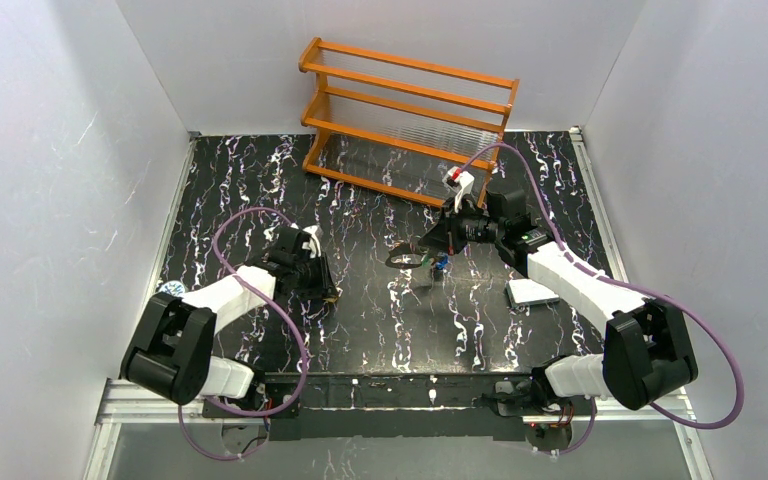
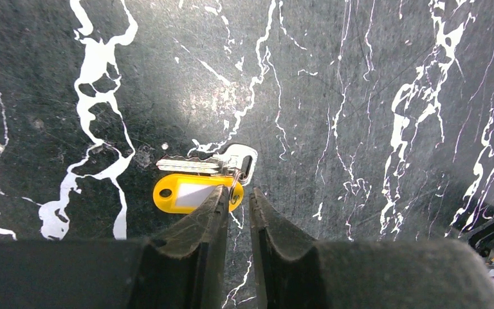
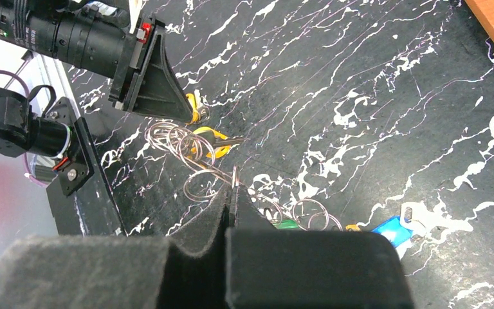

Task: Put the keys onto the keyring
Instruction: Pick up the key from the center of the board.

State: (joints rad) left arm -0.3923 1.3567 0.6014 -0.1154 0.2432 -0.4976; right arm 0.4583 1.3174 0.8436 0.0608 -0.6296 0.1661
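Left wrist view: the left gripper (image 2: 237,193), jaws narrowly apart, straddles the yellow-tagged silver metal key (image 2: 190,193) lying toward the black marbled tabletop (image 2: 360,96)'s left edge. Mid-tabletop, the right gripper (image 3: 231,206) pinches the thin silvery wire keyring (image 3: 234,174). The next move is probably to pinch the key cleanly and carry it across.

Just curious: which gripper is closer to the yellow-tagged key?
Left. The left gripper sits right at the yellow-tagged key; the right gripper is farther off, pinching the keyring.
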